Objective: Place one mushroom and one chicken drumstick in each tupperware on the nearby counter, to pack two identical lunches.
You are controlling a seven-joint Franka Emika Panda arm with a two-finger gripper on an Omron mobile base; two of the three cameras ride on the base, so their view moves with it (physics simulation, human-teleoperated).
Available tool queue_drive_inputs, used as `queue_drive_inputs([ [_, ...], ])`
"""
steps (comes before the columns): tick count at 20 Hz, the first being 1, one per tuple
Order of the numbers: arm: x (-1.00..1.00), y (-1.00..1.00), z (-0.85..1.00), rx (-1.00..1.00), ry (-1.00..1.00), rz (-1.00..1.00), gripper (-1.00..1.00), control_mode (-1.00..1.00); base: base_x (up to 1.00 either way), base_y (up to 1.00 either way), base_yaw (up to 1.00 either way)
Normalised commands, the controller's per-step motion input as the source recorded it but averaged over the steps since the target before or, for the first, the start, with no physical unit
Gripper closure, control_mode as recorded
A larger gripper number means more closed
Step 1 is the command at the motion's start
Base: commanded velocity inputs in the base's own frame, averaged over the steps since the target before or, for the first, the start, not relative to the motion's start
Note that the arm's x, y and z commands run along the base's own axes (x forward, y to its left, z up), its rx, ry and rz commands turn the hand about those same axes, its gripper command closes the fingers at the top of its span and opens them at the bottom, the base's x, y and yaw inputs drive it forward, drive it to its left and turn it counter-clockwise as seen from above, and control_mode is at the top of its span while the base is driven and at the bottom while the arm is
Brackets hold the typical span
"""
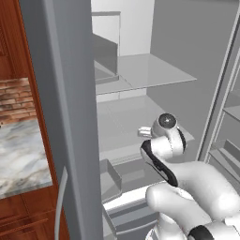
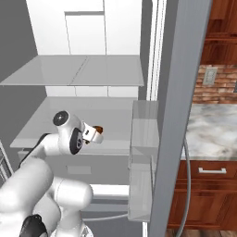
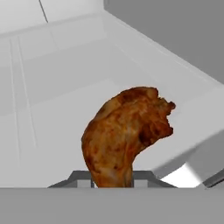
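Observation:
A browned chicken drumstick (image 3: 127, 135) stands up between my fingertips in the hand view, and my gripper (image 3: 111, 180) is shut on its thin lower end. From the right base view the gripper (image 2: 94, 134) reaches into the open fridge, just above the middle shelf (image 2: 55, 120), with the drumstick (image 2: 98, 130) showing as a small brown tip. In the left base view the hand (image 1: 144, 132) pokes out past the wrist over the same shelf. The marble counter (image 1: 21, 154) (image 2: 215, 129) lies outside the fridge. The mushroom and the tupperware are out of view.
The open fridge door's edge (image 1: 65, 117) (image 2: 178, 106) stands between the arm and the counter. Clear door bins (image 2: 143, 134) hang beside the shelf. An upper shelf (image 2: 78, 69) sits above the hand. A drawer (image 1: 110, 178) lies below. Wood cabinets (image 2: 208, 194) carry the counter.

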Motion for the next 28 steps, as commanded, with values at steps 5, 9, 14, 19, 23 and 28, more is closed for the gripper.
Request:
queue_drive_inputs([
  [5,-0.89,-0.18,1.0,0.0,0.15,0.04,1.0,-1.0,0.0,0.0,0.0],
  [9,-1.0,0.0,0.8,-0.03,0.19,0.07,1.0,-1.0,0.0,0.0,0.0],
  [14,-0.98,0.0,0.8,-0.03,0.19,0.12,1.0,-1.0,0.0,0.0,0.0],
  [19,-0.86,0.0,0.86,-0.02,0.16,0.13,1.0,-1.0,0.0,0.0,0.0],
  [23,-0.75,0.09,0.68,-0.04,0.22,0.12,1.0,-1.0,0.0,0.0,0.0],
  [28,-0.28,0.11,0.02,-0.03,0.09,0.06,1.0,1.0,-0.5,0.15,0.1],
])
